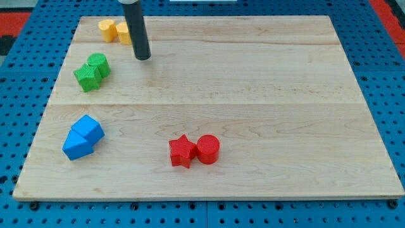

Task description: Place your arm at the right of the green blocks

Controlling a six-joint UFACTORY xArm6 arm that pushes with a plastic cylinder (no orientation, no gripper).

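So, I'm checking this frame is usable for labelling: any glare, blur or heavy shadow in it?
Camera view: lighting is even and soft; the wooden board shows only a faint sheen near its top; my tip, right of the green blocks, casts little shadow; the red blocks and blue blocks look sharp, with small shadows beneath them.

No readable text, labels, brands, numbers or signs anywhere. Checked the wooden board (253, 95), the blue pegboard (386, 76) around it, the dark rod and the coloured blocks: all plain surfaces, nothing printed or marked.
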